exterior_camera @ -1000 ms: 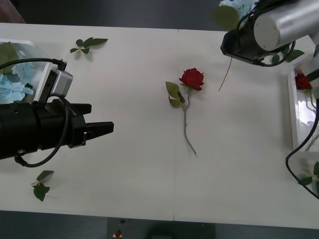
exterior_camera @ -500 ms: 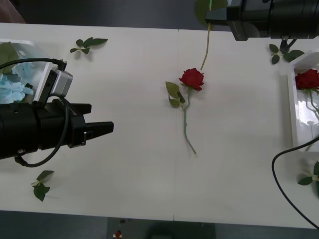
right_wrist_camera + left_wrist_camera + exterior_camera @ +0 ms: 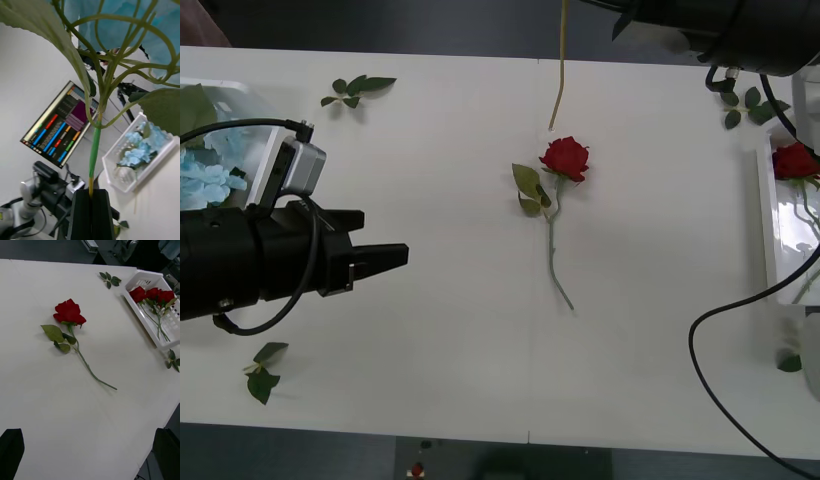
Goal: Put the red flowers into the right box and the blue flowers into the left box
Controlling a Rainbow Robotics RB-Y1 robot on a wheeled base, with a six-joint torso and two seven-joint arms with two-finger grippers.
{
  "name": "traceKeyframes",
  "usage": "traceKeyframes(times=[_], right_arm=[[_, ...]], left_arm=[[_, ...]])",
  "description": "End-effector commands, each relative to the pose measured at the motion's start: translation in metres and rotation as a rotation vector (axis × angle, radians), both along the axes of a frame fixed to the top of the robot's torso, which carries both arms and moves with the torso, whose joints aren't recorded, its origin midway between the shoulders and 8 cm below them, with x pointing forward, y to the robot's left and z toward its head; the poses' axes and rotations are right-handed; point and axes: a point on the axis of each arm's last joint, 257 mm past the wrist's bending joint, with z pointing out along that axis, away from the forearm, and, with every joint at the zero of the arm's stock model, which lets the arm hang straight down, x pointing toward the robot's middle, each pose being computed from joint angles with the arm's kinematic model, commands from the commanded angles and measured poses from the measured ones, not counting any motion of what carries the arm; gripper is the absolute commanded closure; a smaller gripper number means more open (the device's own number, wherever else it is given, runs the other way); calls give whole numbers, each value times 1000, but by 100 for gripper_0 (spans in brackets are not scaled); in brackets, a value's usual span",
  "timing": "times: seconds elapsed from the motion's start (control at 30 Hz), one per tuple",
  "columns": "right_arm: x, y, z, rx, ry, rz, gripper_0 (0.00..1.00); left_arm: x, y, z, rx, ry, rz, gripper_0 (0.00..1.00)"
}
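Sorting looks nearly finished. Left gripper (image 3: 385,260), fingers spread and empty, waits near the table's (image 3: 450,380) left edge. One red rose (image 3: 565,157) lies mid-table. Right box (image 3: 148,317) holds three roses; left box (image 3: 140,159) holds blue hydrangeas. Right gripper (image 3: 92,198), beyond the far edge, pinches a hydrangea stem (image 3: 95,146).

Red flowers: four total, one loose rose (image 3: 565,157) on the table (image 3: 460,330), three more (image 3: 152,295) in the right box (image 3: 139,279). Blue flowers: one held stem (image 3: 94,150); the blooms (image 3: 140,150) in the left box (image 3: 112,168) are bunched, count unclear. Boxes: two. Loose leaf sprigs on the table: four, one far left (image 3: 357,88), one near left (image 3: 262,373), one at the far right corner (image 3: 752,103), one near right (image 3: 789,362). Arms: two. Monitor (image 3: 62,129): one.
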Motion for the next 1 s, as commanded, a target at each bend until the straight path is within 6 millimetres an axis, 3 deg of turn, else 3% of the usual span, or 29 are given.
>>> traceKeyframes(times=[0.03, 0.17, 0.43, 0.77, 1.0], right_arm=[[-19, 13, 17, 13, -101, 50, 100], [-23, 18, 17, 19, -98, 68, 100], [-28, 33, 16, 42, -76, 97, 100], [-29, 40, 16, 53, -69, 103, 100], [-29, 40, 16, 53, -69, 103, 100]], left_arm=[[-1, -5, 31, -42, -32, -36, 0], [-10, -16, 50, -103, 14, -75, 0], [-25, -46, 110, -229, 56, -163, 0], [-34, -107, 146, -380, 84, -227, 0], [-21, -127, 163, -427, 42, -203, 0]])
